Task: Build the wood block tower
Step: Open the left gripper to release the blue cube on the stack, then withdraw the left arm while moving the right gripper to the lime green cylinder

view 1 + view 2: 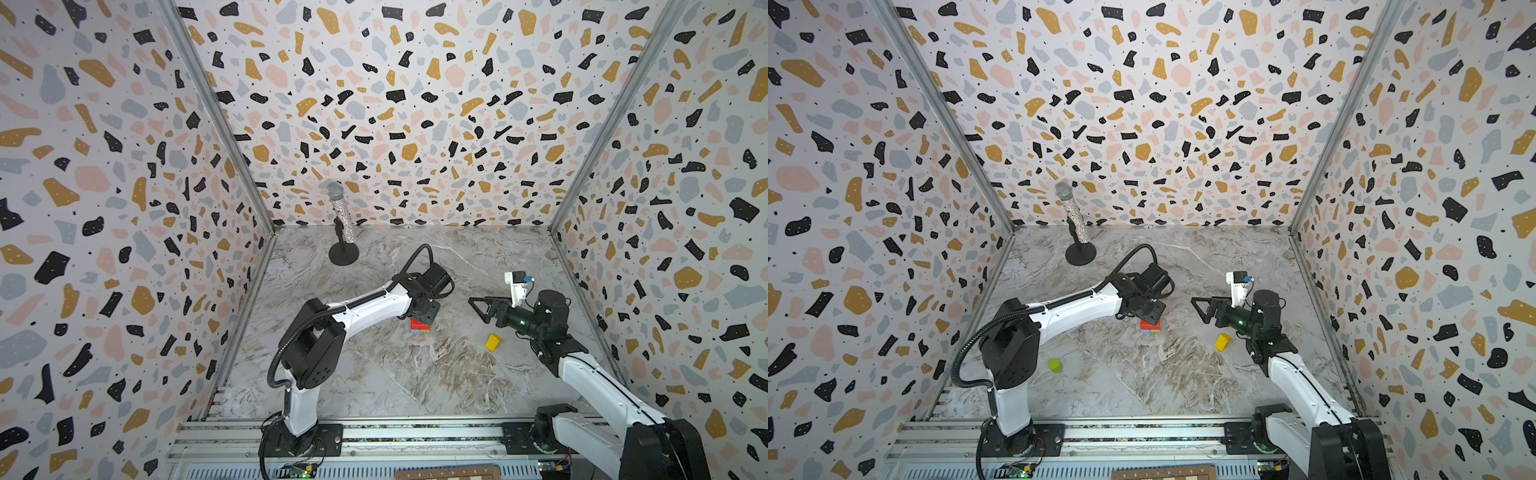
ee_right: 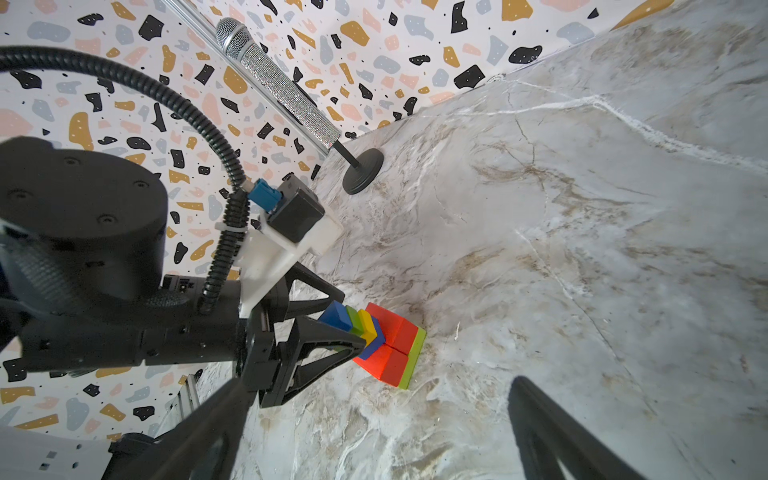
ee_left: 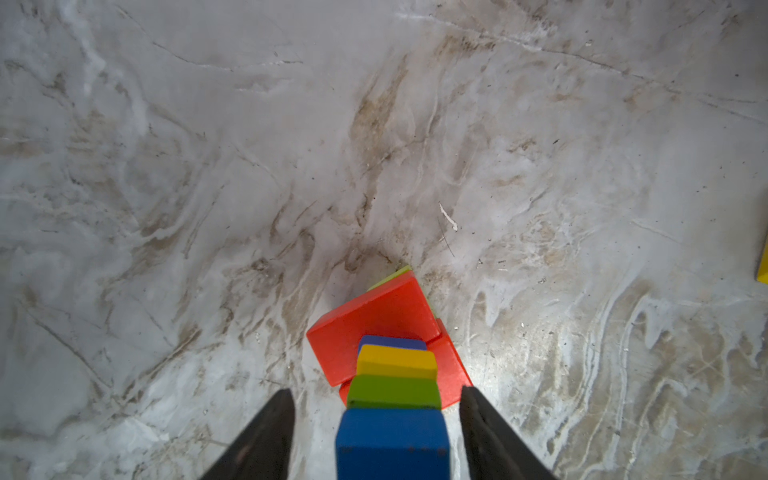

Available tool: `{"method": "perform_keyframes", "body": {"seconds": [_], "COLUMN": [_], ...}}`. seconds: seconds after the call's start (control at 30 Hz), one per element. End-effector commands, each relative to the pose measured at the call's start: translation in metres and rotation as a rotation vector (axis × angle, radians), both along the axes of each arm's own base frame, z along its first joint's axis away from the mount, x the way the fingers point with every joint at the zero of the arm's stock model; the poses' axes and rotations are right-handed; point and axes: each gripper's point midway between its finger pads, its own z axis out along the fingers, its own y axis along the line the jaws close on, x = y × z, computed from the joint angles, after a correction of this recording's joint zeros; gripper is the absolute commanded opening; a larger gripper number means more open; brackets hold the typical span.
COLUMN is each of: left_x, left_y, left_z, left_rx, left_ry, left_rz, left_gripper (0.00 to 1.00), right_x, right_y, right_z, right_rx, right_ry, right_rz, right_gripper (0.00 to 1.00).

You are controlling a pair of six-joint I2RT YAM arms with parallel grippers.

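the marble table (image 1: 415,374) fills the floor of the booth; its 6 o'clock edge is cut off by the rail that carries both arms. the left arm (image 1: 365,307) reaches from 7 o'clock to the middle of the table, and in both top views its wrist covers most of what stands under it. the right arm (image 1: 590,374) comes in from 5 o'clock, its elbow cut off at the picture edge.

the glittery microphone (image 1: 343,212) stands tilted on its black stand at about 11 o'clock, near the back wall.

the tower (image 2: 390,345) stands near the table's middle. in both top views only a red patch and a thin strip of its base show below the wrist. the right wrist view gives more: a lime base, red bricks above, then small blue, yellow and green pieces, and a blue cube (image 3: 392,444) on top. whether the pieces sit square is hard to tell.

the left gripper (image 3: 376,390) hangs over the tower with its jaws apart, table showing between each finger and the blue cube, so it grips nothing. the right gripper (image 1: 478,309) hovers at 3 o'clock of the tower, spread wide and empty.

a loose yellow block (image 1: 493,342) lies at about 4 o'clock of the tower, well apart; the left wrist view cuts it to a sliver. a lime cylinder (image 1: 1055,365) stands at about 8 o'clock, showing in a top view only.
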Motion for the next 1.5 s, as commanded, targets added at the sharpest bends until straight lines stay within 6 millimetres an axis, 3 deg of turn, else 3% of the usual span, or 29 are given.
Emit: {"method": "perform_keyframes", "body": {"seconds": [0.0, 0.1, 0.33, 0.43, 0.57, 0.77, 0.9, 1.03, 1.2, 1.47], "left_x": [0.013, 0.018, 0.023, 0.023, 0.02, 0.018, 0.015, 0.01, 0.004, -0.006], "left_y": [0.003, 0.02, 0.077, 0.104, 0.141, 0.208, 0.246, 0.276, 0.306, 0.336], "left_z": [0.043, 0.066, 0.091, 0.089, 0.087, 0.09, 0.1, 0.116, 0.125, 0.127], "left_rx": [-0.035, -0.03, -0.037, -0.059, -0.087, -0.128, -0.156, -0.204, -0.251, -0.375], "left_ry": [-0.1, -0.184, -0.252, -0.249, -0.262, -0.266, -0.292, -0.358, -0.388, -0.463], "left_rz": [0.032, 0.088, 0.26, 0.331, 0.416, 0.567, 0.651, 0.738, 0.826, 0.958], "left_gripper": [0.8, 1.0, 1.0, 1.0, 1.0, 1.0, 1.0, 1.0, 1.0, 1.0], "right_x": [-0.001, -0.001, 0.004, 0.004, 0.003, -0.007, -0.017, -0.033, -0.049, -0.071], "right_y": [-0.001, -0.003, -0.007, -0.006, 0.004, 0.053, 0.098, 0.149, 0.204, 0.279], "right_z": [0.012, 0.014, 0.01, 0.009, 0.012, 0.021, 0.029, 0.025, 0.007, -0.021], "right_rx": [0.005, -0.003, -0.034, -0.037, -0.071, -0.226, -0.327, -0.411, -0.481, -0.512], "right_ry": [-0.05, -0.065, -0.04, -0.033, -0.038, -0.07, -0.101, -0.118, -0.115, -0.155], "right_rz": [0.004, -0.01, -0.044, -0.039, -0.011, 0.107, 0.211, 0.347, 0.488, 0.62], "right_gripper": [0.99, 0.99, 0.99, 1.0, 0.94, 0.89, 0.87, 0.87, 0.87, 0.83]}}
